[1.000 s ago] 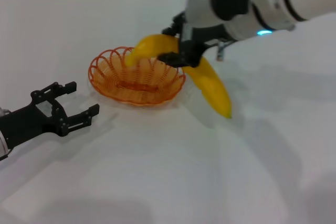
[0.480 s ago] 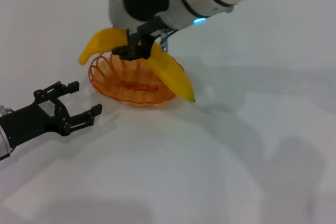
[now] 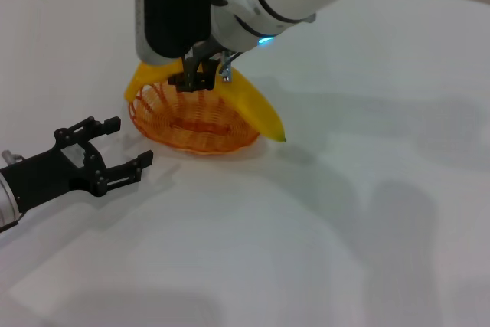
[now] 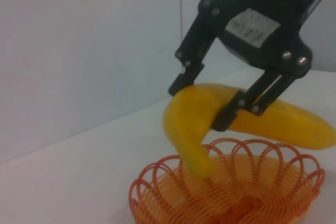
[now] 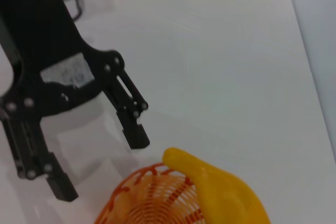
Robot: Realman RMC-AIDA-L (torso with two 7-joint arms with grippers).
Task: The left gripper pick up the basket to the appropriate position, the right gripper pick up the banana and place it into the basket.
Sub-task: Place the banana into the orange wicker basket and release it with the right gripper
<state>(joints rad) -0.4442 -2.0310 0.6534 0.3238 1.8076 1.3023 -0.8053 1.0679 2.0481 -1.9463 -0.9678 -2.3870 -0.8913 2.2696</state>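
Right tool (image 3: 200,76) hangs from its raised arm, jaws clamped; left tool (image 3: 115,148) rests low, jaws spread.

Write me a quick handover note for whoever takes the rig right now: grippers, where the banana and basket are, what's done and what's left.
Right gripper: shut on the banana, holding it over the basket, one end above the rim, the other sticking out past it.
Left gripper: open, on the table beside the basket, apart from it.
Basket: sitting on the white table.
Done: basket placed, banana picked up and carried over.
Left: lower the banana in, release, withdraw.
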